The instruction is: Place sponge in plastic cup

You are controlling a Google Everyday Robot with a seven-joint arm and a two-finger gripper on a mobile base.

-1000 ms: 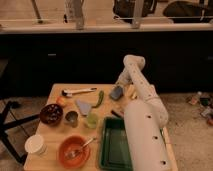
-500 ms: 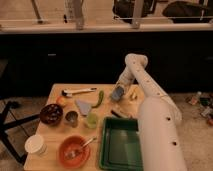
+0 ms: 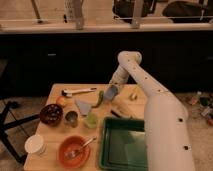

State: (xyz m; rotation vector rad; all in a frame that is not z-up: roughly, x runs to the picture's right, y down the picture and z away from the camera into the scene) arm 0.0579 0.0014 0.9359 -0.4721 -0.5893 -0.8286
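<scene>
My gripper (image 3: 111, 93) hangs from the white arm over the middle of the wooden table (image 3: 50, 131), pointing down. It is shut on the sponge (image 3: 111, 90), a small blue-grey pad held a little above the table top. The plastic cup (image 3: 91, 120), a small translucent yellow-green tumbler, stands upright to the front left of the gripper, about a cup's height nearer the front edge. The cup looks empty.
A pale blue-grey cloth (image 3: 84, 106) and a green pepper (image 3: 100, 98) lie between gripper and cup. A dark metal cup (image 3: 71, 118), dark bowl (image 3: 50, 113), white paper cup (image 3: 35, 145) and orange bowl (image 3: 74, 150) stand at left. A green tray (image 3: 122, 145) sits at front right, with a tan block (image 3: 122, 107) behind it.
The gripper has moved a little to the left with the sponge in it, closer to the green pepper. The things on the table have not moved.
</scene>
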